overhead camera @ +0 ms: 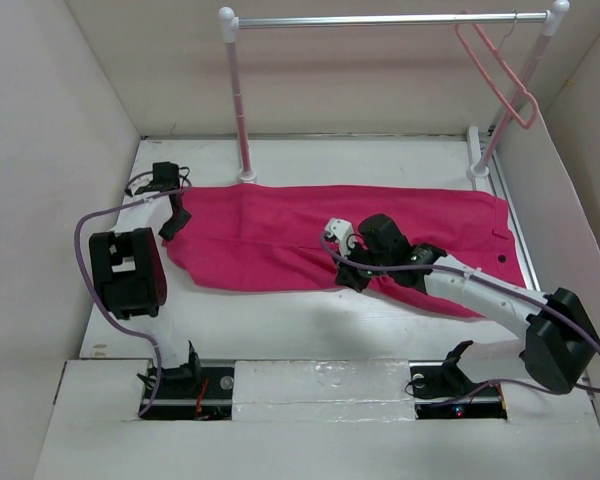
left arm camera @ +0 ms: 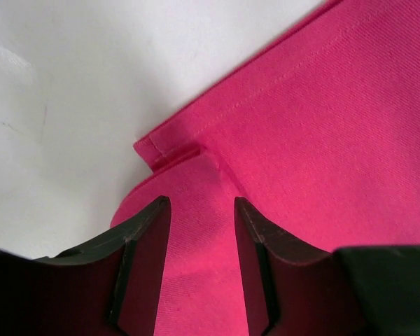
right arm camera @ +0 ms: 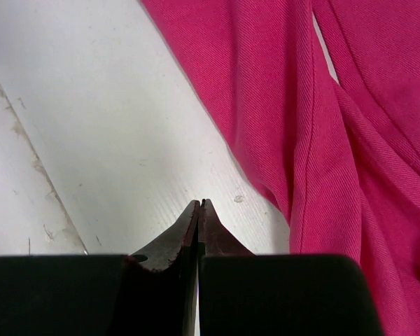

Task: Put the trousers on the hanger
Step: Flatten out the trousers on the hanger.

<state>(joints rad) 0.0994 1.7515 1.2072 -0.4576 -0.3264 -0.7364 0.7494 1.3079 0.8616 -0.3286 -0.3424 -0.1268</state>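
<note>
Bright magenta-pink fabric trousers [overhead camera: 380, 225] lie spread across the white tabletop [overhead camera: 280, 325], leg hems to the left. The thin light-pink triangular hanger [overhead camera: 500, 75] hangs well apart on the white-and-silver clothes rail [overhead camera: 380, 20] at the back right. The left gripper [left arm camera: 199, 210] is poised over a hem corner, fingers part-way open and holding nothing. The right gripper [right arm camera: 199, 206] has its fingers pressed together, empty, over bare table just beside the cloth's near edge. A clean pick-up likely calls for the left fingers to drop squarely astride the hem and pinch both layers, and for the right to open before meeting cloth. Plain pale walls box in the scuffed, painted surface.
</note>
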